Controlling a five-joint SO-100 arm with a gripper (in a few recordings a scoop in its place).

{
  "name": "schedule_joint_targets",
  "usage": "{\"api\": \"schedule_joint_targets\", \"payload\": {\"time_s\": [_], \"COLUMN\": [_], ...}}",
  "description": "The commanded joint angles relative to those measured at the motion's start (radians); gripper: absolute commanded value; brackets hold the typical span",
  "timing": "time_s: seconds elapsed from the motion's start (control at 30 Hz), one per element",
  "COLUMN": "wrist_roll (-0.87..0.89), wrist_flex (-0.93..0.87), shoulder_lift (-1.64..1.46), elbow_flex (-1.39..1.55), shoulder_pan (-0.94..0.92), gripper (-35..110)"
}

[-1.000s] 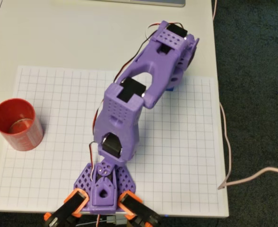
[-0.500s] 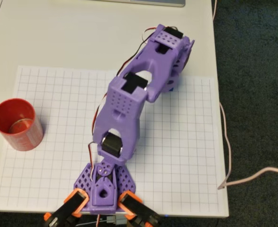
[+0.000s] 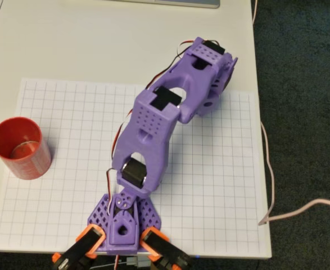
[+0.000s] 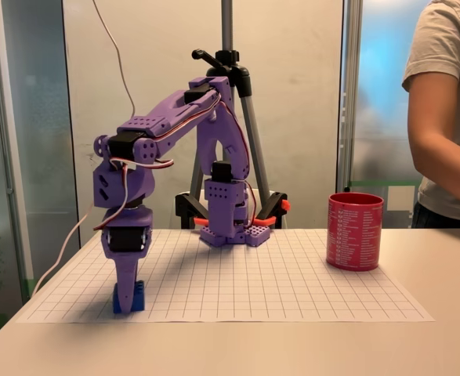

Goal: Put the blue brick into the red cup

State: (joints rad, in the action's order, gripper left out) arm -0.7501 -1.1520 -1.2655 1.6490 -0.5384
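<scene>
In the fixed view the gripper (image 4: 128,291) is reaching straight down onto the blue brick (image 4: 128,299), which is sitting on the grid sheet (image 4: 292,290) at the left. Whether it is pinching the brick I cannot tell — the fingers are covering it. The brick is looking light, rigid and slick, best taken across flat sides. The red cup (image 4: 355,232) is standing well apart at the right, and overhead the arm (image 3: 170,118) is hiding the brick.

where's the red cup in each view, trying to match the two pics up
Overhead view: the red cup stands at the left edge of the grid sheet, far left of the purple arm's base.
Fixed view: the red cup stands right of centre on the grid sheet, right of the arm's base.
Shared landmark: the arm's base, with orange clamps.
</scene>
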Motion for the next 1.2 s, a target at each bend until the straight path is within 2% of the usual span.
{"api": "schedule_joint_targets", "payload": {"time_s": [0.0, 0.2, 0.43, 0.63, 0.9, 1.17], "wrist_roll": [-0.005, 0.044, 0.089, 0.178, 0.288, 0.380], "wrist_flex": [-0.006, 0.020, -0.178, -0.206, -0.224, -0.341], "shoulder_lift": [-0.048, -0.061, -0.233, -0.396, -0.523, -0.641], "elbow_flex": [-0.041, -0.063, -0.291, -0.373, -0.333, -0.356], "shoulder_pan": [-0.015, -0.008, -0.023, 0.006, 0.233, 0.520], "gripper": [0, 0, 0, 0, 0, 0]}}
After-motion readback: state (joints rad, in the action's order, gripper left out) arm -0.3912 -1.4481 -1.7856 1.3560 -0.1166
